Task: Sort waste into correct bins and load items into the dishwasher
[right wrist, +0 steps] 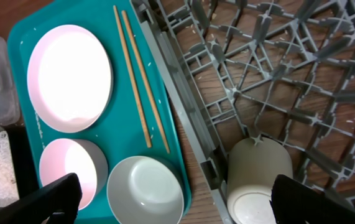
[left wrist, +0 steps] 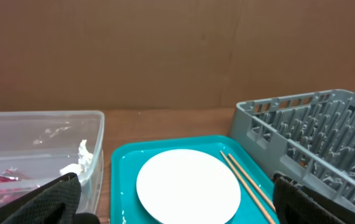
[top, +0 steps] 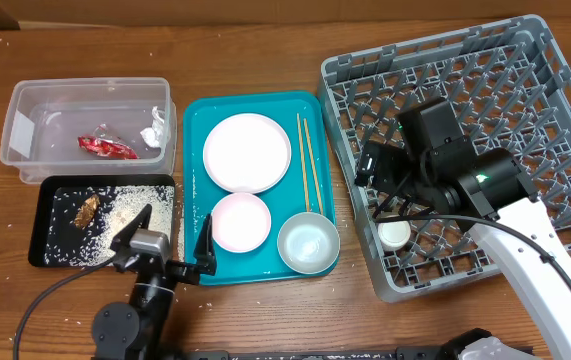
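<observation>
The grey dish rack (top: 485, 90) stands at the right; a small white cup (top: 395, 234) sits in its front left corner, base showing in the right wrist view (right wrist: 255, 180). My right gripper (top: 385, 185) is open and empty above the rack's left edge, just over the cup (right wrist: 174, 186). On the teal tray (top: 193, 120) lie the large pale plate (top: 247, 152), small pink dish (top: 240, 221), grey bowl (top: 308, 243) and two chopsticks (top: 307, 160). My left gripper (top: 168, 238) is open and empty at the tray's front left (left wrist: 176, 186). The clear tub (top: 25, 100) holds the red wrapper (top: 105, 147) and paper wad (top: 154, 130).
The black tray (top: 45, 250) at front left holds white grains (top: 115, 215) and a brown scrap (top: 86, 209). A few grains lie scattered on the wooden table (top: 265, 50). The rack's walls stand higher than the teal tray beside it.
</observation>
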